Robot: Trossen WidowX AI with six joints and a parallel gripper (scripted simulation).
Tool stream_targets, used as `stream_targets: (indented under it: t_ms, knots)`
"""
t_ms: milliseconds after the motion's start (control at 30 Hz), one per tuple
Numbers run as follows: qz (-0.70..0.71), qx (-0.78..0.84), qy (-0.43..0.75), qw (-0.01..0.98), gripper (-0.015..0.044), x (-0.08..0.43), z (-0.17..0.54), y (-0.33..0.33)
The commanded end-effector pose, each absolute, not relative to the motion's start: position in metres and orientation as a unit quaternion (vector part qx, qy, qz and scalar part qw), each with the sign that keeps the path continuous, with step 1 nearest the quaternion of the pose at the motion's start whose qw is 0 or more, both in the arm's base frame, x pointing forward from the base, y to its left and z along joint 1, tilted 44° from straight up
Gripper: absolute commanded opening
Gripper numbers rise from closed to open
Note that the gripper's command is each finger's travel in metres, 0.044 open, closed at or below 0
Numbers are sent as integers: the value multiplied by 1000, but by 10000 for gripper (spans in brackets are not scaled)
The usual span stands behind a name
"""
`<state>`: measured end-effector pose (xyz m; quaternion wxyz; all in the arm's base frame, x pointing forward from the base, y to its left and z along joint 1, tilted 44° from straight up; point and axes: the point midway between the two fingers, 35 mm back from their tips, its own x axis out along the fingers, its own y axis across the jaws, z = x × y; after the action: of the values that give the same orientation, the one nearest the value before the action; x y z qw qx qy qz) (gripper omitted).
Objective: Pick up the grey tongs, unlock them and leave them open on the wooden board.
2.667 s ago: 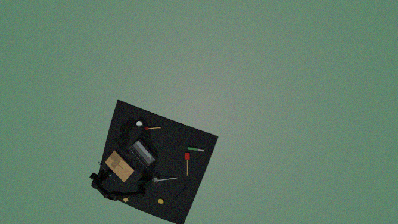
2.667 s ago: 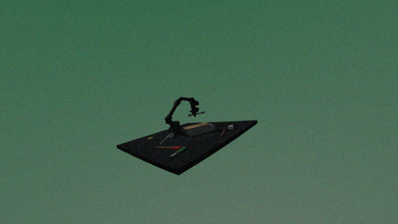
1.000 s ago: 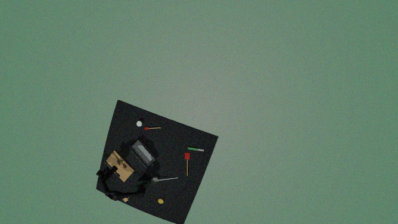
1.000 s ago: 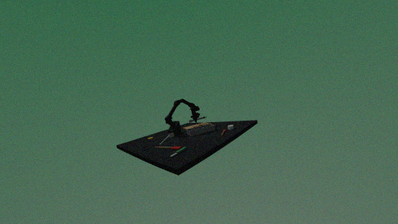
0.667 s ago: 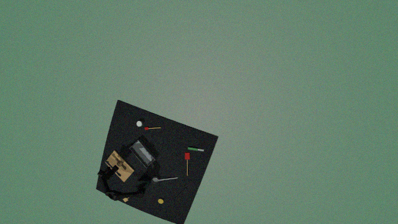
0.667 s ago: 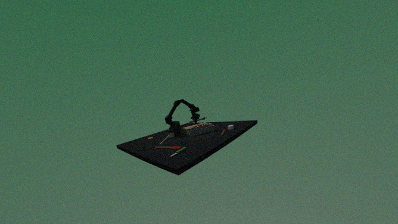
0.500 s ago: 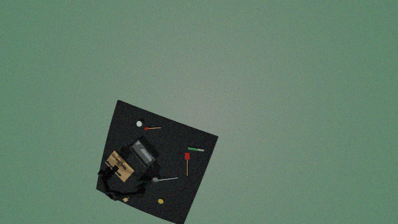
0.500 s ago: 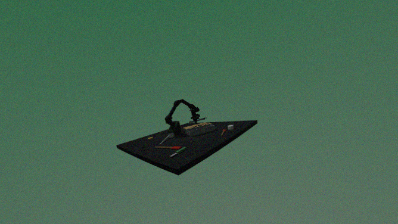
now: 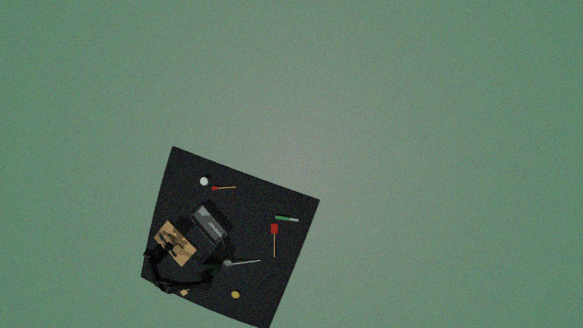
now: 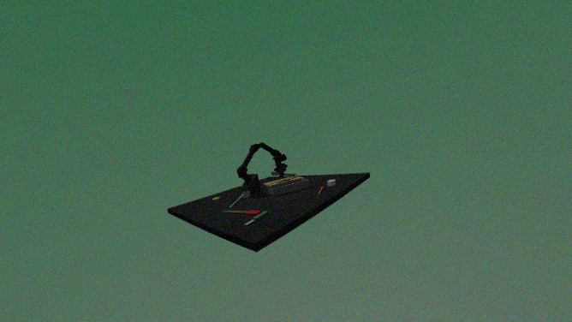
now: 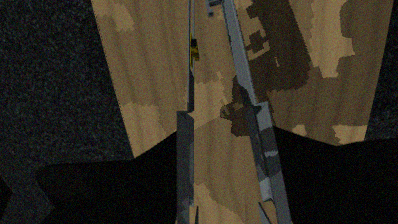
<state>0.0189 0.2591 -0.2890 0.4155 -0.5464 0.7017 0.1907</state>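
Observation:
The grey tongs (image 11: 247,75) (image 9: 174,241) lie low over the wooden board (image 11: 145,65) (image 9: 188,256) (image 10: 278,181). Their two arms are spread apart in a narrow V, with a small yellow lock piece near the far end. My gripper (image 11: 218,128) (image 9: 168,245) (image 10: 281,173) is partly open, and each dark finger presses against the outside of one tong arm. The roasting tin (image 9: 210,224) (image 10: 288,187) stands right beside the board and holds nothing that I can see.
On the dark table (image 9: 257,205) lie a white cylinder (image 9: 203,181), a red-tipped stick (image 9: 223,187), a green and grey tool (image 9: 286,218), a red spatula (image 9: 274,235), a metal spoon (image 9: 242,263) and a yellow disc (image 9: 235,295). The arm's base stands beside the metal spoon's head.

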Motion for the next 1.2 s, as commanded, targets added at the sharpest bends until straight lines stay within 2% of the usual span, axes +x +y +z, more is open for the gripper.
stream_targets:
  t_ms: [0, 167, 367, 767, 1167]
  knots:
    - [191, -546, 701, 416, 323, 19, -289, 260]
    - [191, -546, 701, 416, 440, 19, -289, 260]
    - [188, -547, 702, 416, 440, 38, -276, 269]
    - [163, -562, 710, 393, 440, 168, -178, 289]
    - [161, -557, 712, 395, 440, 172, -156, 305]
